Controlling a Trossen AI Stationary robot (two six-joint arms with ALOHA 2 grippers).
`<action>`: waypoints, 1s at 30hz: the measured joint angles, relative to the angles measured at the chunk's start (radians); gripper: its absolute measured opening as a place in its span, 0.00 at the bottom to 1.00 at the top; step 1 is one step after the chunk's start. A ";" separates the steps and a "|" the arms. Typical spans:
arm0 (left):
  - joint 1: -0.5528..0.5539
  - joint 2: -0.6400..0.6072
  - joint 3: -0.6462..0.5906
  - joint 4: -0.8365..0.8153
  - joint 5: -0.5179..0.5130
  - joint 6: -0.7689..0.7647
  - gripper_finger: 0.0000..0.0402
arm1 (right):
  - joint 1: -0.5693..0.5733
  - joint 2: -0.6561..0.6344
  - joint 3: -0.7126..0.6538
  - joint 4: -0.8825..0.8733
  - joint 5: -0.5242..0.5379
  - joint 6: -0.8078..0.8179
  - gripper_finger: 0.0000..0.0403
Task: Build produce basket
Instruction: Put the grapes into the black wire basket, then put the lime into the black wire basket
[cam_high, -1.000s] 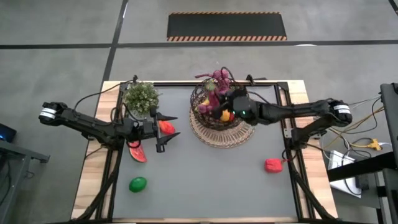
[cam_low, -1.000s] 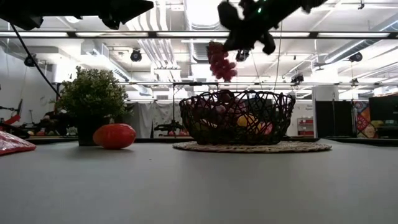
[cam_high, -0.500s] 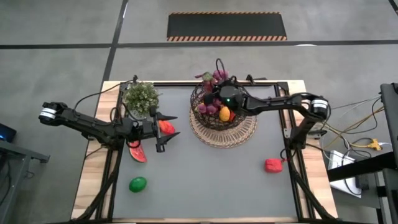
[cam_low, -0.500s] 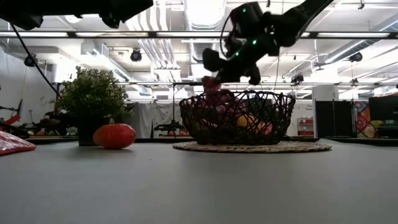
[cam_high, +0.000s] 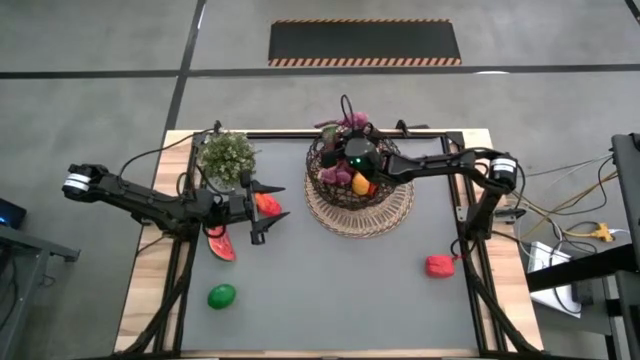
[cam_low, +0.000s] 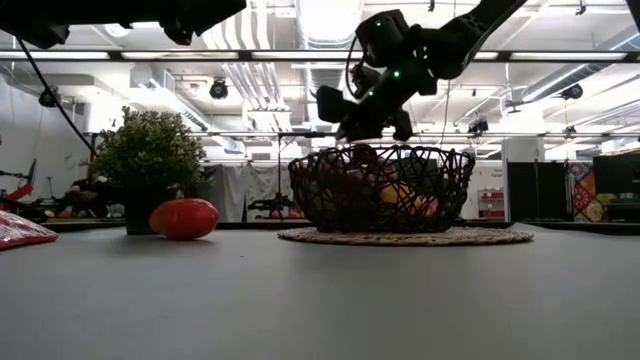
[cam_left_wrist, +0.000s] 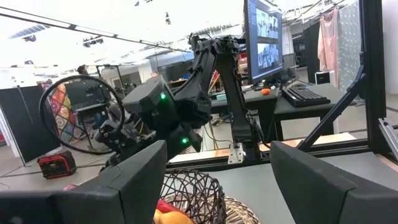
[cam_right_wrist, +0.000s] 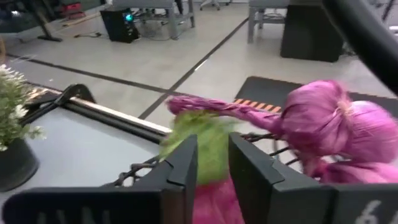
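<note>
The dark wire basket (cam_high: 322, 182) (cam_low: 440, 190) stands on a round woven mat (cam_high: 362, 216) at the table's far middle and holds several fruits. My right gripper (cam_high: 347, 160) (cam_low: 345, 118) (cam_right_wrist: 212, 168) hovers over the basket's far-left part, opening around the purple grapes (cam_right_wrist: 208, 208), which sit low inside the rim. A purple string bundle (cam_right_wrist: 339, 124) lies beside them. My left gripper (cam_high: 283, 201) (cam_left_wrist: 217, 168) waits open, raised above a red round fruit (cam_high: 265, 204) (cam_low: 183, 218) that rests on the table. My right gripper is parting its two fingers around the grapes' green stem top (cam_right_wrist: 205, 146), coming from above and slanting from the table's right. The purple bunch hangs below the fingers inside the basket. Whether it rests on the other fruit cannot be seen.
A bushy green plant (cam_high: 227, 155) (cam_low: 150, 150) stands at the far left. A watermelon slice (cam_high: 220, 244), a green lime (cam_high: 222, 296) and a red pepper (cam_high: 439, 265) lie on the grey table top. Open room lies at the near middle.
My right gripper has moved toward the table's left and far edge and come down over the basket. The grapes, hanging well above the rim a second ago, have sunk inside the basket. The left arm has kept still.
</note>
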 joint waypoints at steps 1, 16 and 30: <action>0.000 0.000 0.000 0.000 0.000 0.000 0.67 | 0.000 -0.008 0.000 -0.013 0.014 0.000 0.23; 0.000 0.002 0.000 0.003 0.000 -0.002 0.67 | 0.050 -0.167 0.000 -0.197 -0.248 -0.189 0.32; 0.000 0.004 0.000 0.001 0.035 -0.055 0.67 | 0.382 -0.396 -0.214 -0.250 -0.381 -0.343 0.27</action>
